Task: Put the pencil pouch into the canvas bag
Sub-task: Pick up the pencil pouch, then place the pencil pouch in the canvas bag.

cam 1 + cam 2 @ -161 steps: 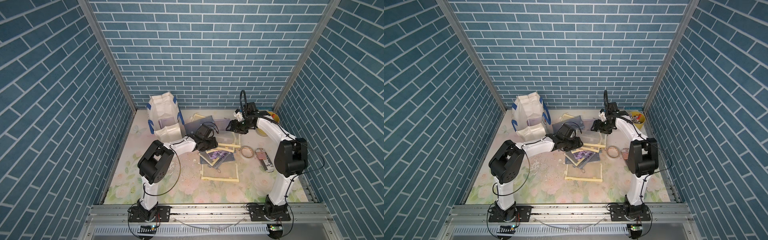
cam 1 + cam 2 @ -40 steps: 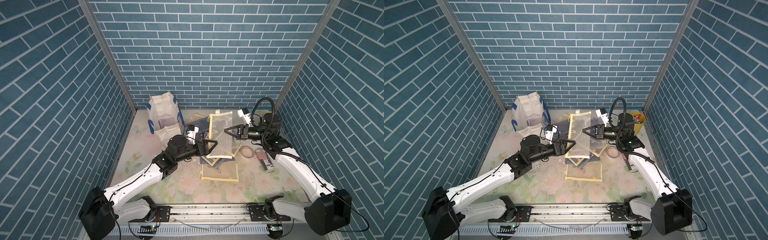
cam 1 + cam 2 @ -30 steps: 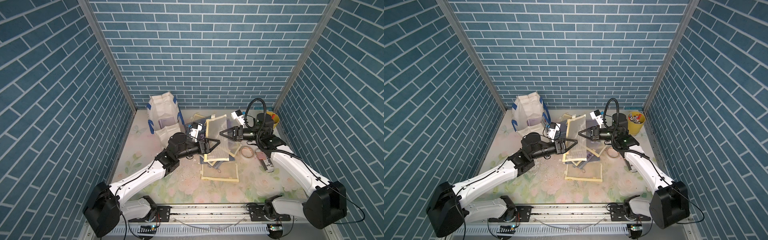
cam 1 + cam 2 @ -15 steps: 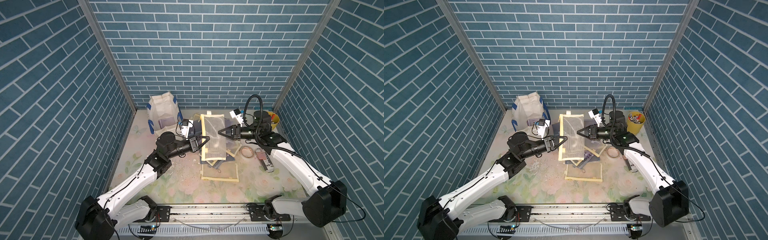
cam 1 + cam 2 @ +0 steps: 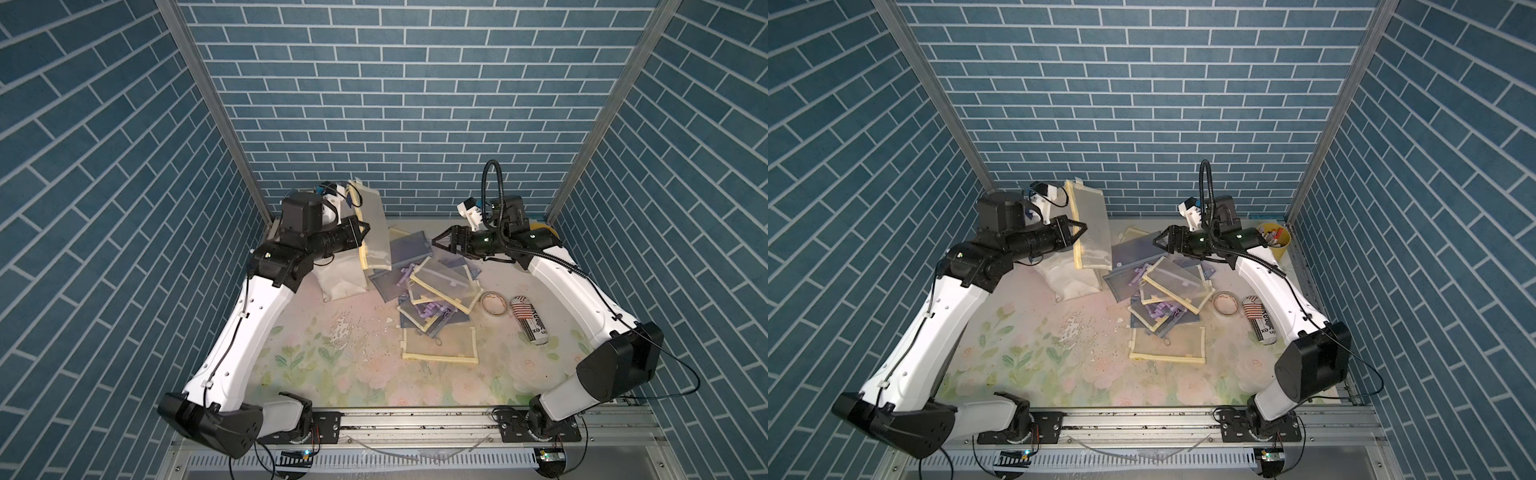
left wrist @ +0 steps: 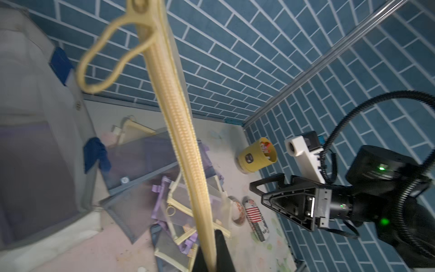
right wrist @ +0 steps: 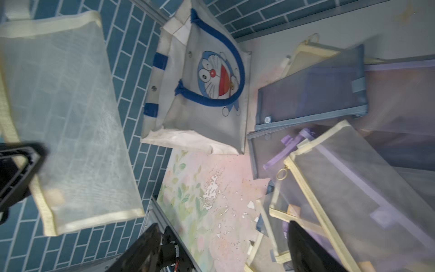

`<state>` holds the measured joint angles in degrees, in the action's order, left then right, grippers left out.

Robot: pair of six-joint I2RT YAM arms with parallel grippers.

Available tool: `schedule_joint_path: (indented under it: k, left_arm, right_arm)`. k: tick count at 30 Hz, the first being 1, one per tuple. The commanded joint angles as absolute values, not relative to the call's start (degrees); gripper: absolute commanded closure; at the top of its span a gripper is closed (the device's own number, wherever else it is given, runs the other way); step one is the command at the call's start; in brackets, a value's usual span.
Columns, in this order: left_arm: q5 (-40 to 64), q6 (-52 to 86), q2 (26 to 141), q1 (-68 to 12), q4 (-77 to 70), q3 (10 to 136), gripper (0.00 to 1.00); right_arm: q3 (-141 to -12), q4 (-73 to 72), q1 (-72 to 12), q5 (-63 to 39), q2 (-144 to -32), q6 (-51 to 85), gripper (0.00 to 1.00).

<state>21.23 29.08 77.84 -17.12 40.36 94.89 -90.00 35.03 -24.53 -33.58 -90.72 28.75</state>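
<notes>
- In both top views the left gripper (image 5: 360, 232) (image 5: 1080, 231) is clenched on one long edge of the yellow-trimmed mesh pouch (image 5: 375, 232) (image 5: 1093, 226). The pouch stands upright in the air over the bag (image 5: 340, 279) (image 5: 1073, 281), which the arm partly hides. The right gripper (image 5: 437, 244) (image 5: 1157, 242) is spread and empty above the pile (image 5: 438, 286) of other pouches.
- Left wrist: the gripper (image 6: 211, 250) pinches the pouch's (image 6: 183, 141) zipper edge. The bag (image 6: 35, 113) is just beside it. The right gripper (image 6: 259, 193) faces it, jaws apart, near the bucket (image 6: 255, 157).
- Right wrist: the pouch (image 7: 70, 117) hangs outside the bag (image 7: 207, 122), held by the left gripper (image 7: 21, 169). The right gripper (image 7: 222, 226) is wide open with nothing between its jaws.
</notes>
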Motion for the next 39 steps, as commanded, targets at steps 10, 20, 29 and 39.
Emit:
schedule_joint_path:
  k: [10, 20, 29, 39]
  left_arm:
    - [3.42, 14.17, 103.43, -4.97, 72.58, 135.07, 1.0]
    - [3.13, 15.3, 106.28, -4.41, 64.43, 123.89, 1.0]
    - [1.78, 16.63, 108.1, -4.7, 59.2, 116.26, 0.99]
    - [-4.29, 16.27, 110.19, -4.66, 60.82, 116.65, 0.97]
  right_arm:
    - [-89.61, 45.17, -24.52, -18.63, -91.63, 27.26, 0.19]
    - [-85.26, 44.87, -24.47, -17.93, -91.05, 25.49, 0.21]
    - [-83.39, 43.62, -24.48, -16.81, -91.3, 25.53, 0.22]
    - [-85.69, 44.0, -24.43, -15.56, -93.74, 25.22, 0.23]
